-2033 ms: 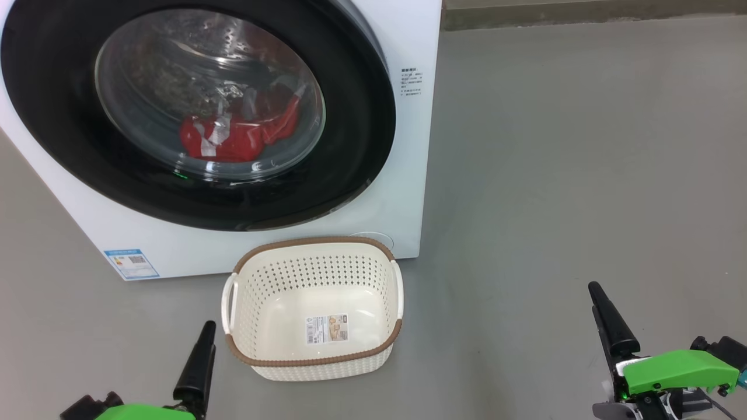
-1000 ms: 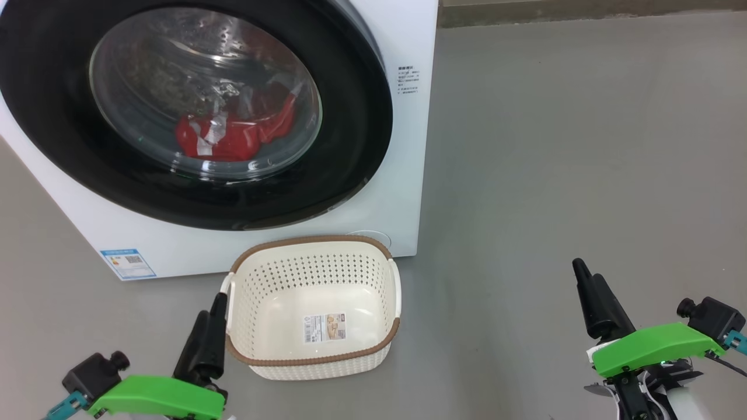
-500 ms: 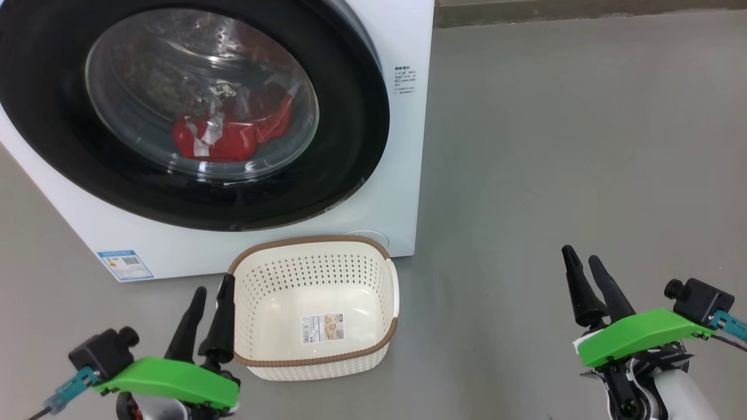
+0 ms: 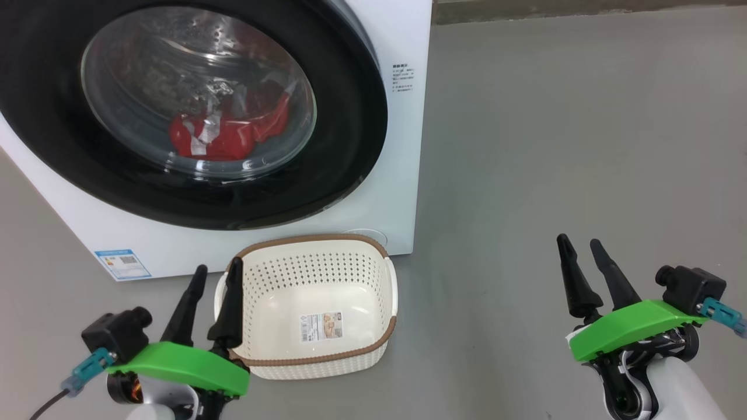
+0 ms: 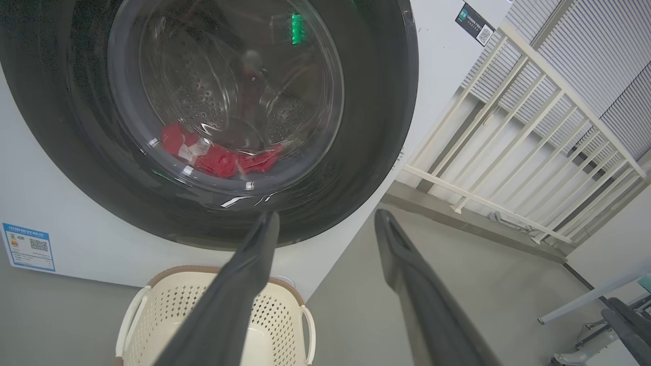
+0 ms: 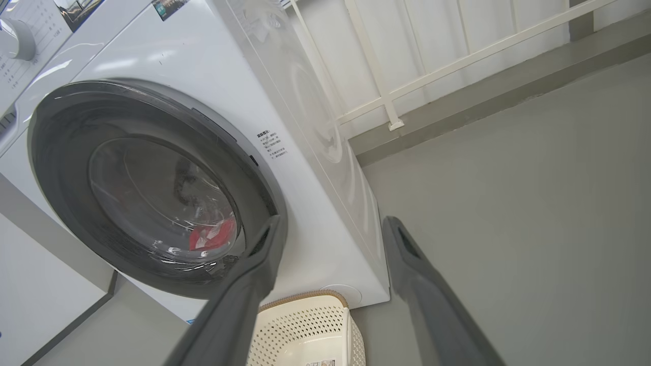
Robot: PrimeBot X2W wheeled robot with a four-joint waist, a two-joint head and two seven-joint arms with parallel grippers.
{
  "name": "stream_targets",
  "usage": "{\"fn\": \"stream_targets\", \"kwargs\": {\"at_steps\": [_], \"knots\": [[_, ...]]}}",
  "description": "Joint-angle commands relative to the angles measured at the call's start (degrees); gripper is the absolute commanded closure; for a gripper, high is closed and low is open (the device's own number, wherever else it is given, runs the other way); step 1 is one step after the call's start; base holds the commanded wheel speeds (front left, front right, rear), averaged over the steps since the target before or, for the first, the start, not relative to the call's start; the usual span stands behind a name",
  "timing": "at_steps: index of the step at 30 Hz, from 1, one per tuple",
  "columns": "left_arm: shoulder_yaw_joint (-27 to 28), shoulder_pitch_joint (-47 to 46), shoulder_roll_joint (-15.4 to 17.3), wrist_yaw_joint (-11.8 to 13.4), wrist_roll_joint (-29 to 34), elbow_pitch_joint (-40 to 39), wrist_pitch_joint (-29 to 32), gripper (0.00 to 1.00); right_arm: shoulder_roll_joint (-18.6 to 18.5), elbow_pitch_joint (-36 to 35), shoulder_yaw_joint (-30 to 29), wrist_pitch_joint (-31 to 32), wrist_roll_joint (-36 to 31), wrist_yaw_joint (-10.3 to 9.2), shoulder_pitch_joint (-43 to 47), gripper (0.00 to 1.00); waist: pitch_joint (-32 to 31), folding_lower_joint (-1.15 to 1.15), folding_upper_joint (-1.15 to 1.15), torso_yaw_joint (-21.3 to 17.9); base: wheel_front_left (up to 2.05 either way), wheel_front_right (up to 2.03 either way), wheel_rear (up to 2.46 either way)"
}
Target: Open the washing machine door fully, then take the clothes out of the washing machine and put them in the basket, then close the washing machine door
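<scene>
The white washing machine [image 4: 402,175] stands on the floor with its round black-rimmed door [image 4: 350,140] shut. Red clothes [image 4: 230,134] with white patches lie in the drum behind the glass, also seen as clothes [image 5: 218,157] and clothes [image 6: 213,235]. The cream basket [image 4: 309,306] stands empty on the floor before the machine. My left gripper [image 4: 217,275] is open at the basket's left rim, holding nothing. My right gripper [image 4: 579,244] is open over bare floor, well right of the basket. Both point toward the machine [image 5: 437,56] [image 6: 168,56].
Grey floor [image 4: 583,128] stretches to the right of the machine. A white railing [image 5: 534,127] and a low kerb run behind it. A second white appliance front [image 6: 30,284] stands to the machine's left in the right wrist view.
Both grippers have risen into the head view and advanced toward the machine, the left one coming up beside the basket. The camera has shifted slightly. Door and basket stay put.
</scene>
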Motion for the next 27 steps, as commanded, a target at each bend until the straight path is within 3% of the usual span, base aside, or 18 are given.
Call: {"fn": "stream_targets", "kwargs": {"at_steps": [1, 27], "knots": [[1.1, -3.0, 0.7, -0.3, 2.2, -1.0, -0.9, 0.00, -0.7, -1.3, 1.4, -0.9, -2.0, 0.02, -3.7, 0.00, 0.1, 0.00, 0.00, 0.0, 0.00, 0.00, 0.00], [0.4, -7.9, 0.6, -0.3, 19.0, 2.0, -5.1, 0.00, -1.7, -0.7, 4.8, -5.1, -17.7, 0.03, -7.4, 0.00, 0.3, 0.00, 0.00, 0.1, 0.00, 0.00, 0.00]]}}
